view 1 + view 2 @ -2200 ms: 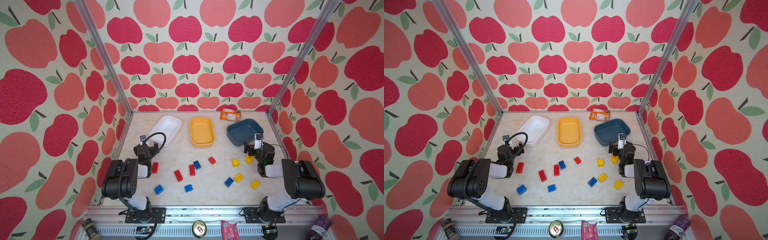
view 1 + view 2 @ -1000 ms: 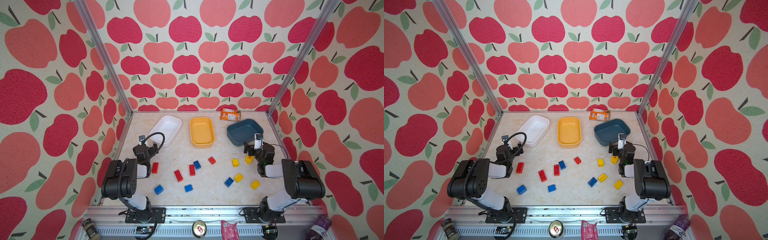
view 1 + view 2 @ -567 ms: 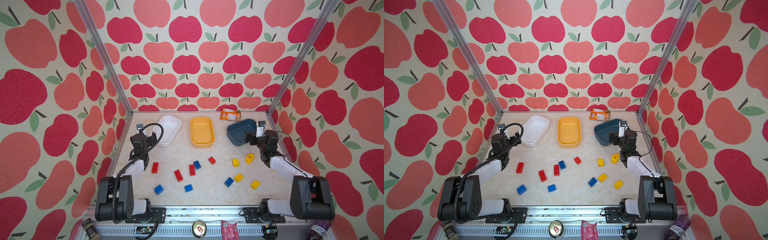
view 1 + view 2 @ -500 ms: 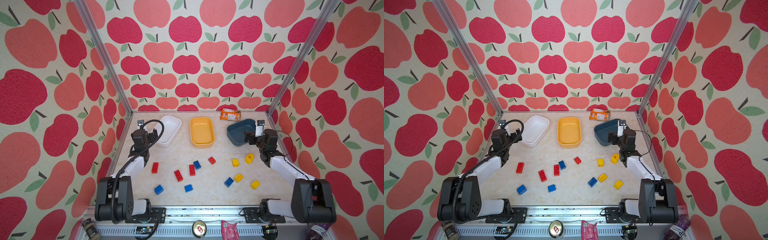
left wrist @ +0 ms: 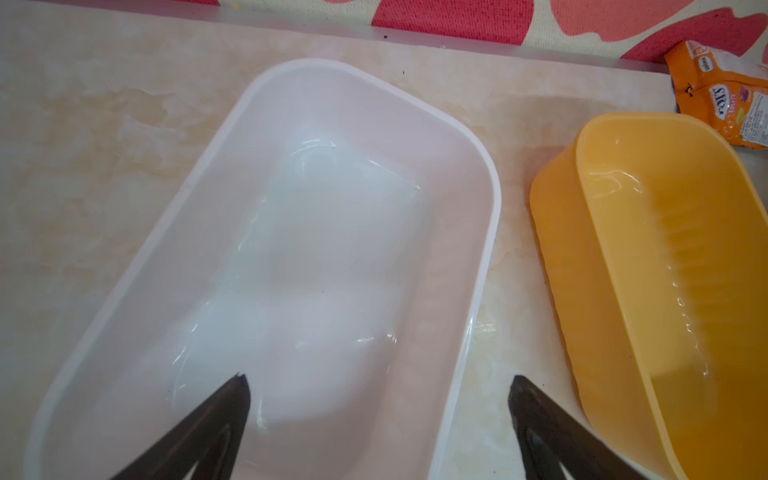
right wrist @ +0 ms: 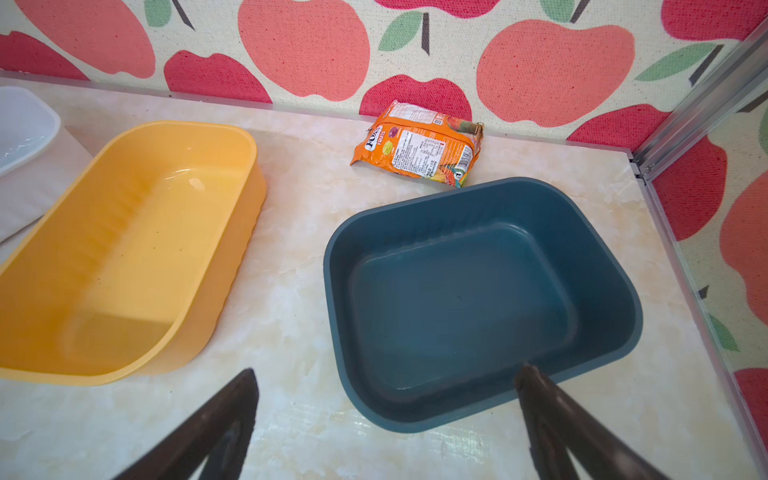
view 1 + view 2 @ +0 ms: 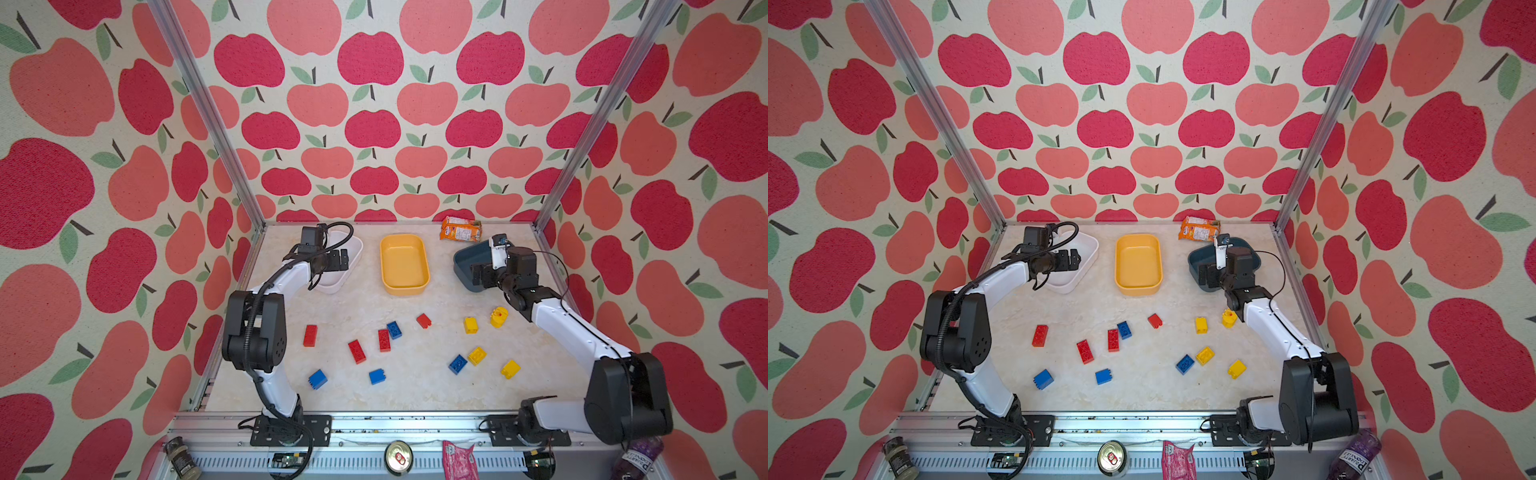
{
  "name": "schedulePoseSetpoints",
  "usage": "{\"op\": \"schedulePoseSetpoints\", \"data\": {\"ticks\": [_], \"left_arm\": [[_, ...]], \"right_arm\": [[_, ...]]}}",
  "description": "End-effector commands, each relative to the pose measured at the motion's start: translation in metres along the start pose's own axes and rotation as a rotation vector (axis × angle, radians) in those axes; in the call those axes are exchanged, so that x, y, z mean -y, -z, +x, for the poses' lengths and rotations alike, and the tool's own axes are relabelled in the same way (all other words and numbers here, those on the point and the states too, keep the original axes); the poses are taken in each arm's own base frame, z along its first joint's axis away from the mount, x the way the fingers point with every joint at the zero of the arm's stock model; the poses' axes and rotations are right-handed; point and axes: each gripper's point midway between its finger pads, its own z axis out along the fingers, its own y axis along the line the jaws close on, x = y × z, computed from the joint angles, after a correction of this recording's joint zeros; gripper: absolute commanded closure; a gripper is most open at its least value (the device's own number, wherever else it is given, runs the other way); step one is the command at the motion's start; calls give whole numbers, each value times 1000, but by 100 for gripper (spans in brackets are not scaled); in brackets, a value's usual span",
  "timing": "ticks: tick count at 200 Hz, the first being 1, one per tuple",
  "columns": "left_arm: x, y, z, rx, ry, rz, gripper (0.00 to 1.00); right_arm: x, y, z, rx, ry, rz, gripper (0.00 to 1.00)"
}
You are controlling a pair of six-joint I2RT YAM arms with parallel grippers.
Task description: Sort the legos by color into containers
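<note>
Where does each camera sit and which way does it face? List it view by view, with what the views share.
Top views: high above the table's front edge, looking down toward the back wall; both show left arm, right arm, scattered bricks, white tub, yellow tub, blue-grey tub.
Left wrist: on the left arm, looking down into the white tub; its open jaws show.
Right wrist: on the right arm, facing the blue-grey tub and back wall; its open jaws show.
Shared: both wrist views catch the yellow tub and orange packet.
</note>
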Motion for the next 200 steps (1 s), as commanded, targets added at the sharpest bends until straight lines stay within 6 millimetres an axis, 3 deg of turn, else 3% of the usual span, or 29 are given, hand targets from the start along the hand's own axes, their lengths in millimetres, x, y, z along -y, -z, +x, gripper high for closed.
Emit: {"op": "schedulePoseSetpoints", "data": {"ticks": [1,51,140,200], "left_arm": [[18,-7,19,-146,39,62,1],[27,-21,37,-269,103,82,1],[48,-8,71,-448,142,95,5],[73,-2,74,-479,166,143,7]], "right_arm": [[-10,-1,0,-31,-13,-27,1],[-18,-3,-1,-46,-5,-53,1],[-24,-5,1,-67,8,-82,1],[-26,-7,5,-75,14,-91,1]]}}
